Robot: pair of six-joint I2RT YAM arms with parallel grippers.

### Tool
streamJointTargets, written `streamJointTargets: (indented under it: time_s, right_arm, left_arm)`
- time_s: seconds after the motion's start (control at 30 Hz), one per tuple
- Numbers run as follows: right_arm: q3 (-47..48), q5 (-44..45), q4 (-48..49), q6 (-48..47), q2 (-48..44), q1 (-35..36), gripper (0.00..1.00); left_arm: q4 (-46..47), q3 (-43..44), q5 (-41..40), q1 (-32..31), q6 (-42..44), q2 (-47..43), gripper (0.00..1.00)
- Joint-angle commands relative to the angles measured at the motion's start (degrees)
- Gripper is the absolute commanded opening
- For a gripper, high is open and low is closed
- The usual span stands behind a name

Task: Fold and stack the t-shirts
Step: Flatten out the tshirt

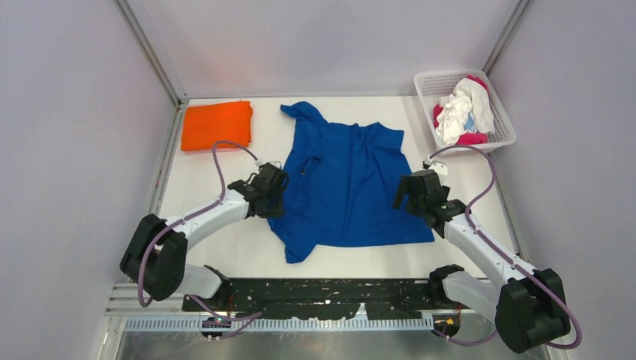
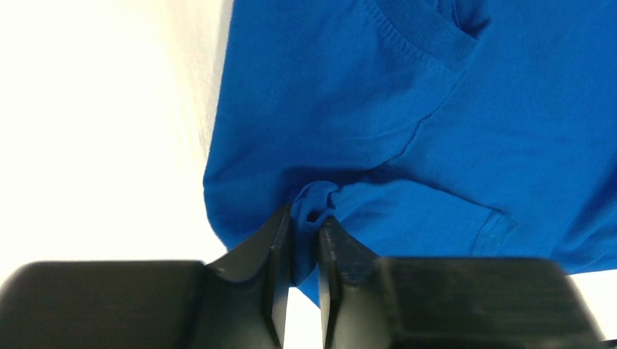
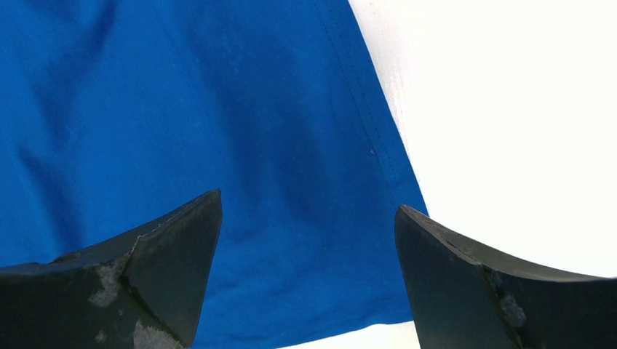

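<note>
A royal blue t-shirt lies spread on the white table, plain side up. My left gripper sits at the shirt's left edge and is shut on a pinched fold of blue t-shirt, with the gripper clamping the cloth between its fingers. My right gripper hovers over the shirt's right edge, open, with only flat blue t-shirt between the wide-apart fingers of the gripper. A folded orange t-shirt lies at the back left. Magenta and white t-shirts are heaped in the basket.
A white lattice basket stands at the back right corner. Grey walls and metal frame posts close in the table on three sides. The arm bases and a black rail run along the near edge.
</note>
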Motion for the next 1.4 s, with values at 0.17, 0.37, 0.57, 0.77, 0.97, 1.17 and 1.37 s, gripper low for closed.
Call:
streamJointTargets:
  time_s: [0.17,0.37,0.57,0.77,0.97,1.17,1.37]
  right_arm:
    - [0.4,3.4,-1.7,1.2,-1.7,-0.1,0.95]
    - [-0.7,7.0,-9.7,6.5,-6.7,-2.2,0.95]
    - [-4.8,2.3,-14.9,8.9,-13.1,-8.1,0.96]
    - [-8.3,-2.9,-14.6,12.4,-14.8,-8.6,0.95]
    - [-9.7,-3.2,-10.7,14.0,-10.9,-8.6,0.97]
    - [-10.6,-4.0,-4.0,13.6,-3.9,-8.6,0.94]
    - [-10.8,-6.3,2.3,12.5,0.8,-8.6,0.67]
  left_arm:
    - [-1.8,2.1,-2.4,-1.0,1.9,-7.8,0.00]
    - [2.8,-0.5,2.7,-1.0,2.7,-19.0,0.00]
    - [9.3,-5.9,8.7,-1.0,3.4,-30.0,0.00]
    - [12.7,-11.1,12.4,-1.0,2.6,-37.9,0.00]
    - [7.1,-14.5,10.1,-1.0,1.8,-41.7,0.00]
    - [1.2,-19.4,3.3,-1.0,-0.6,-45.6,0.00]
    - [2.8,-22.8,2.5,-1.0,-2.5,-48.5,0.00]
